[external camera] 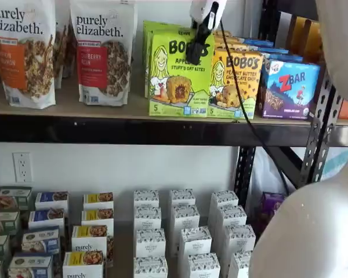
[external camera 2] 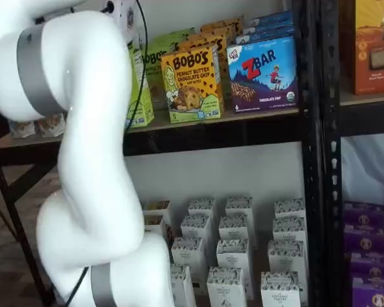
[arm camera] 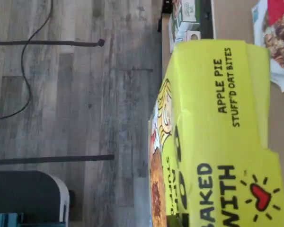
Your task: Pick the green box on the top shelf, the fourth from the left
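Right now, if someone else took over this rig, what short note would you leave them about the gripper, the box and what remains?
Gripper: black fingers hang in front of the green box's upper face in a shelf view; side-on, so open or shut cannot be told.
Green box: standing upright at the front edge of the top shelf, left of the orange-yellow box. The wrist view shows its top panel close up.
Done: arm brought to the box.
Left: confirm the grip, then draw the box off the shelf.
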Controlling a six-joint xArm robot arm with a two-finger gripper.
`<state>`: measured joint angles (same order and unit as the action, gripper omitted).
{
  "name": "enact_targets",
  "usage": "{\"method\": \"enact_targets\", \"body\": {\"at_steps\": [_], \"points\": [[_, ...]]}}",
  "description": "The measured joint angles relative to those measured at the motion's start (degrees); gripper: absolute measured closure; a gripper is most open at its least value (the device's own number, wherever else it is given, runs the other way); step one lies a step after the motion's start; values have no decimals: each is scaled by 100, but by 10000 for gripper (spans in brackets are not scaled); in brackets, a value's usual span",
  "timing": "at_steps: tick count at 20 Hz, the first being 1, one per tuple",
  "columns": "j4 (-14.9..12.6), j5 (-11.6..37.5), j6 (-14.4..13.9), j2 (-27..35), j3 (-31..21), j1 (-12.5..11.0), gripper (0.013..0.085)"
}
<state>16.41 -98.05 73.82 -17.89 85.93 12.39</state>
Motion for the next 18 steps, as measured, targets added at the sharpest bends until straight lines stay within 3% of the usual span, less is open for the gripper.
{"method": "enact_targets", "body": {"at_steps": [18], "points": [[89, -201, 326, -1423, -1293, -399, 770]]}}
